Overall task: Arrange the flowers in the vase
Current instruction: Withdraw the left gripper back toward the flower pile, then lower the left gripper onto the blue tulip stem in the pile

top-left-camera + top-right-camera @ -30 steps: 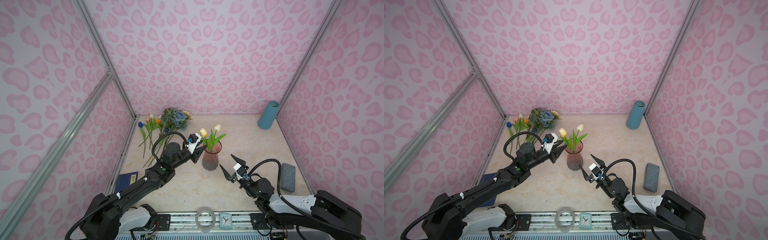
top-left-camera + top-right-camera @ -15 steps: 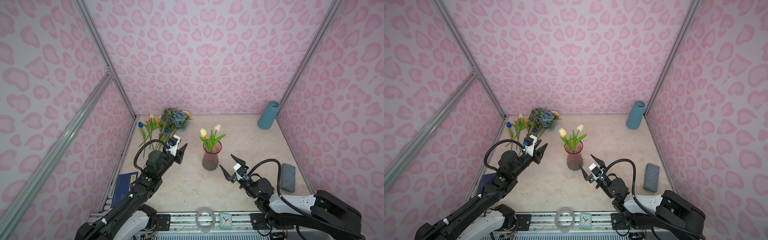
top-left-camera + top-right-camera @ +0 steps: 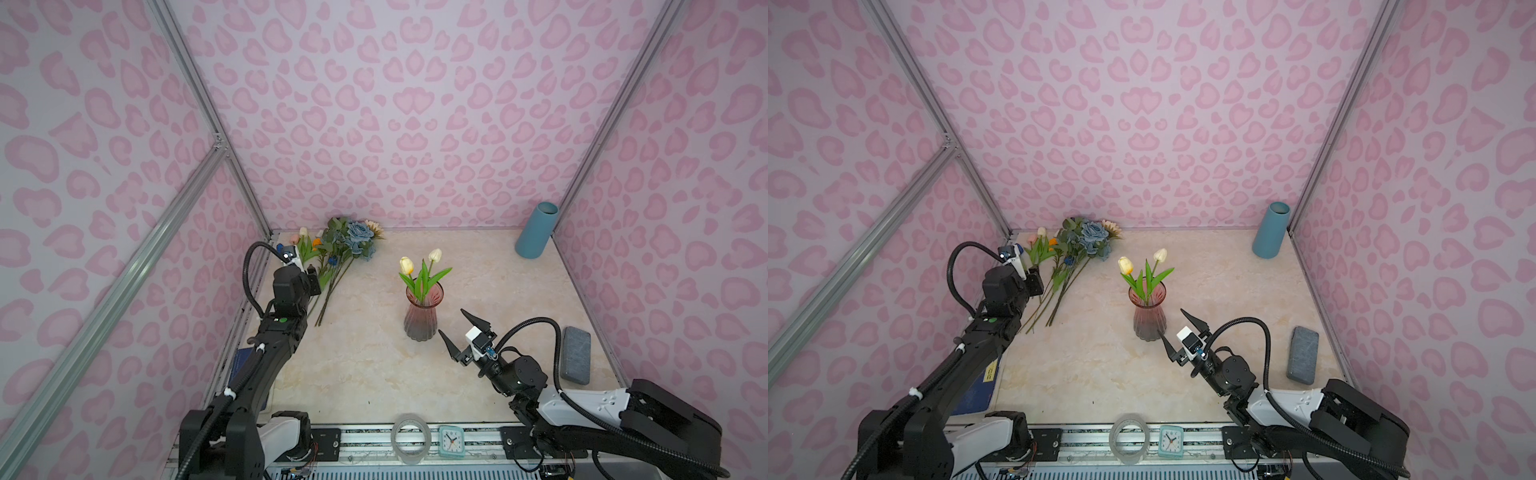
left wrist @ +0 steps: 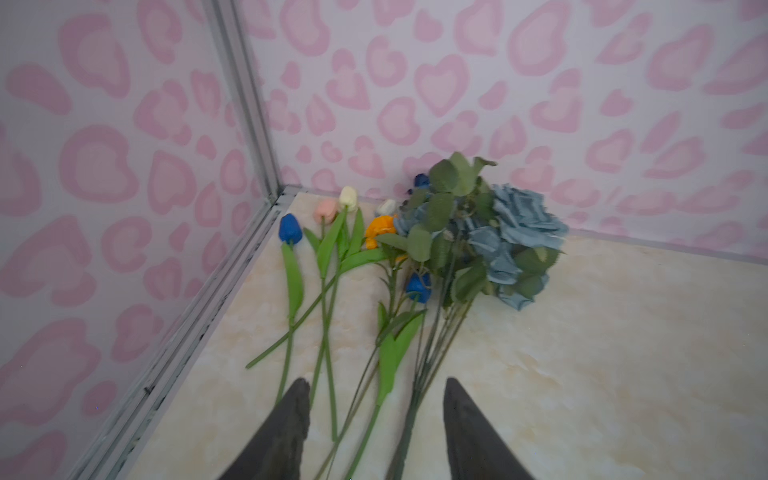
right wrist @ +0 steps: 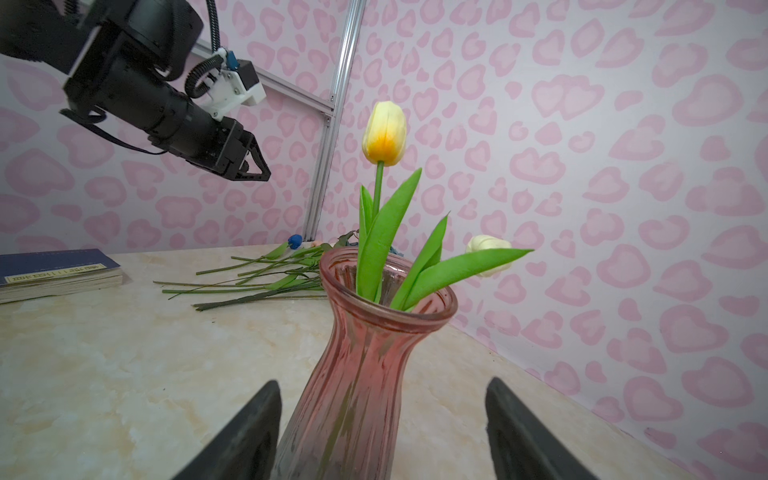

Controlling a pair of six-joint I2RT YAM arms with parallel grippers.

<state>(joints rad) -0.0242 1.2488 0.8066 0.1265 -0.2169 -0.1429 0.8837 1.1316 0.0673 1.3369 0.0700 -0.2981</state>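
A: Status of the left gripper [image 4: 376,382]?

B: Released. Its two fingers stand apart above the lower ends of the stems, with nothing pinched between them. In the right wrist view it hangs clear of the table [image 3: 374,374].

A: Location of the loose flowers [image 3: 332,266]?

B: Lying flat in the far left corner, blooms toward the back wall, stems fanned toward the left arm. From the side wall inward: blue tulip [image 4: 289,227], pink tulip [image 4: 325,210], cream tulip [image 4: 348,198], orange bloom [image 4: 380,227], vivid blue rose [image 4: 419,286], then the dusty-blue rose bunch [image 4: 523,224]. Several stems cross.

A: And the vase [image 3: 420,322]?

B: Upright near the table's middle; pink ribbed glass. It holds a yellow tulip [image 3: 406,265], standing straight, and a white tulip [image 3: 435,254], leaning away from it.

A: Right gripper [image 3: 451,320]?

B: Jaws wide, empty. It sits just beside the vase on the near right, fingers aimed at the vase body. Whether a fingertip touches the glass, I cannot tell.

A: Other items?

B: Teal cylinder [image 3: 534,230] in the far right corner; grey block [image 3: 575,353] along the right wall; book [image 5: 54,270] at the near left edge; tape roll [image 3: 410,436] and small clock [image 3: 451,440] on the front rail.
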